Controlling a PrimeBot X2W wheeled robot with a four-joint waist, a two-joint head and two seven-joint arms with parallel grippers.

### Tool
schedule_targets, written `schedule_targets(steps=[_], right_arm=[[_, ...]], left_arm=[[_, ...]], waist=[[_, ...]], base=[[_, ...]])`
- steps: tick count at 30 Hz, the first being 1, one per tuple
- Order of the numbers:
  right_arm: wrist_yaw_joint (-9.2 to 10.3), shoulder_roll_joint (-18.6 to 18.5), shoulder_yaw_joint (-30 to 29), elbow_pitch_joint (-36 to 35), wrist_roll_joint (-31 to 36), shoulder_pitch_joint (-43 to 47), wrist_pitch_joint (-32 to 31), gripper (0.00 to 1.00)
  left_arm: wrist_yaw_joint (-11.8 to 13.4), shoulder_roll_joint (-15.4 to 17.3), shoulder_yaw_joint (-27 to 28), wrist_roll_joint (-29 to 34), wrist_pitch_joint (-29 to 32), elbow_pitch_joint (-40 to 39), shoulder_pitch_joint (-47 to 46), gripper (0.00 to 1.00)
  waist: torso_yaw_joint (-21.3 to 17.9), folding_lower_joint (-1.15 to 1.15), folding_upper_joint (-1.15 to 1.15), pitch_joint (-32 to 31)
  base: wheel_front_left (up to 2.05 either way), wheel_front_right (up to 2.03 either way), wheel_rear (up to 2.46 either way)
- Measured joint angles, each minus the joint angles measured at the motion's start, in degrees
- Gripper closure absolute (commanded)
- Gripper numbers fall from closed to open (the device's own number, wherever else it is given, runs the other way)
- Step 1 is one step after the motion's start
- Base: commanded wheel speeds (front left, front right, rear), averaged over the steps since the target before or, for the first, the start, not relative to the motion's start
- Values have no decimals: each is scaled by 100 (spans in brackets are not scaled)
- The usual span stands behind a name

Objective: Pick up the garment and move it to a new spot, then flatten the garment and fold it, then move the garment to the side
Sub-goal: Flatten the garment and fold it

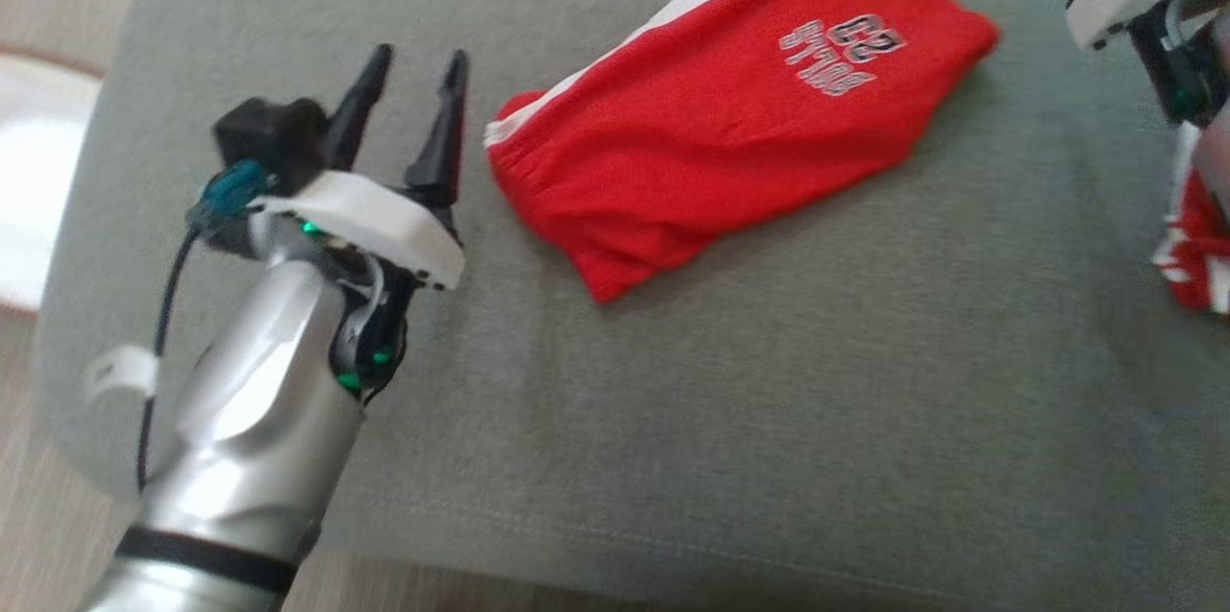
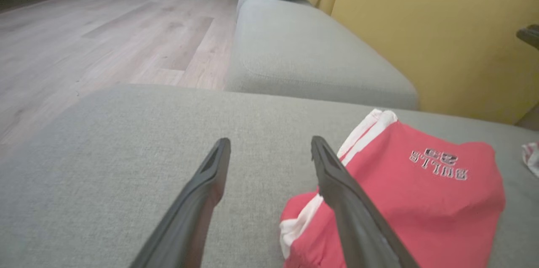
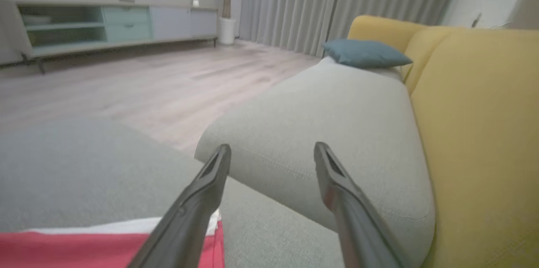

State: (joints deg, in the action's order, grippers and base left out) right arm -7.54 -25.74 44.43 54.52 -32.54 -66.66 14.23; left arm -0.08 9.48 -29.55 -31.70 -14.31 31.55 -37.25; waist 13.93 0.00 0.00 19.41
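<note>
On the grey seat cushion: a red-and-white garment at the right edge, and another red garment, white-striped, lying flat. I see my left gripper just beside its waistband end, fingers spread wide, holding nothing; my right gripper likewise stands wide and empty.

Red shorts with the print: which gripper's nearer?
Left, by the look of it. The left gripper, open, sits just off the left end of the red shorts. The right gripper, also open, is off their right end, aimed past them.
</note>
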Motion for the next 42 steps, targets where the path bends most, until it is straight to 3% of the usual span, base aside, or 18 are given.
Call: schedule_targets(steps=[7,17,26,32,42], right_arm=[[0,83,-1707,-1485,438,1254,41,0],[0,1080,-3242,-2636,1464,3728,41,0],[0,1972,-4021,-3362,2082,5219,40,0],[0,2167,-4179,-3599,2296,5674,21,0],[0,2234,-4297,-3821,2362,5697,-169,0]], left_arm=[[162,-9,844,264,-18,-978,788,0],[164,-290,1370,970,-25,-1690,1923,0],[148,-517,1661,1495,-25,-1852,2782,0],[101,-626,1760,1650,-25,-1890,3095,0],[0,-659,1906,1750,-25,-1948,3132,0]], waist=[[-502,0,0,-449],[-1045,0,0,-1045],[-1332,0,0,-1356],[-1371,0,0,-1442],[-1262,0,0,-1427]], base=[[0,0,0],[0,0,0],[0,0,0],[0,0,0],[0,0,0]])
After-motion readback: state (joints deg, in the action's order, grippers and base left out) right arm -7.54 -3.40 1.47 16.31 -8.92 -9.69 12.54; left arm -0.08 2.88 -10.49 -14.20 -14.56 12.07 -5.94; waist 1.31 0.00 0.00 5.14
